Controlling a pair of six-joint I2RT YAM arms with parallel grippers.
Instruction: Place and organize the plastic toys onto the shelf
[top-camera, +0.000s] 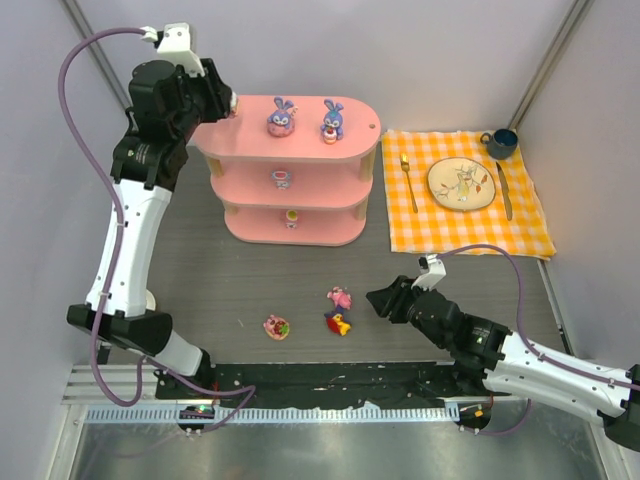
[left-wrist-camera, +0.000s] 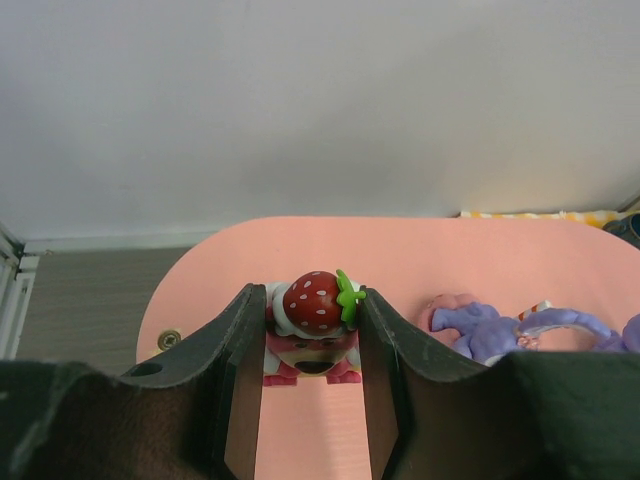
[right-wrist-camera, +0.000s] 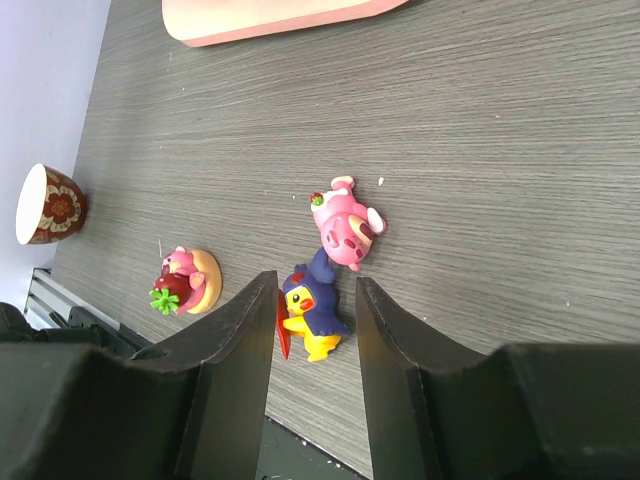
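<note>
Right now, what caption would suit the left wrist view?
Left gripper holds a strawberry-capped toy on the pink shelf beside a purple bunny.

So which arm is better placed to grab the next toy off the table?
Right. The right gripper hovers open near the red-yellow-purple toy; the left gripper is up at the shelf's top board, closed on the strawberry toy.

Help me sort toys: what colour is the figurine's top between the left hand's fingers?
Figurine's top: red with white dots, green leaf; left wrist view.
</note>
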